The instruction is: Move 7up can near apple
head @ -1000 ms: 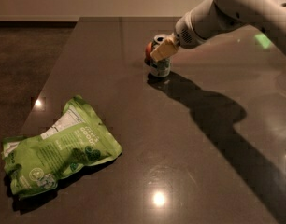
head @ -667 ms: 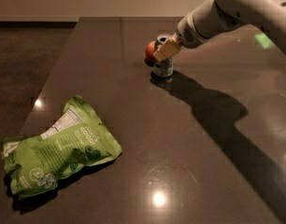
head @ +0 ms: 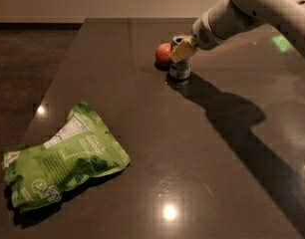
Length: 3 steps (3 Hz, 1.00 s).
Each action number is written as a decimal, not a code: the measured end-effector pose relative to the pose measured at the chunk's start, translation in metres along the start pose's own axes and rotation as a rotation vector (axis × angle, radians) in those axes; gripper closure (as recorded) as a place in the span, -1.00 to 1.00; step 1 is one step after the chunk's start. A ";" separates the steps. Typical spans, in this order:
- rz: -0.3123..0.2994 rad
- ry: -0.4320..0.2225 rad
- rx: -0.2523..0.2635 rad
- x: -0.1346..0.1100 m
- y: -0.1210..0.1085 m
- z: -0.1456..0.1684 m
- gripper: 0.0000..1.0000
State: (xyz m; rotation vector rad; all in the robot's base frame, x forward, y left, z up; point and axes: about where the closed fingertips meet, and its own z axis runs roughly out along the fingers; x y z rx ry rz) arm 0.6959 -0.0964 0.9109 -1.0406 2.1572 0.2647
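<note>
7up can (head: 180, 69) shifted slightly right, being released by end effector (head: 183, 51), beside apple (head: 163, 54).

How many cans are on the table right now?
1. The can stands far back on the table, close beside the apple, with the gripper at its top. None seems hidden.

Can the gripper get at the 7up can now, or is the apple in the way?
Probably yes: the gripper is at the top of the 7up can, on its right side, while the apple sits at the can's left.
</note>
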 end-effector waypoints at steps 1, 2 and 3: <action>0.000 0.012 0.001 0.003 -0.004 0.001 -0.74; 0.001 0.027 0.006 0.008 -0.010 -0.001 -1.00; 0.001 0.027 0.006 0.008 -0.010 -0.001 -1.00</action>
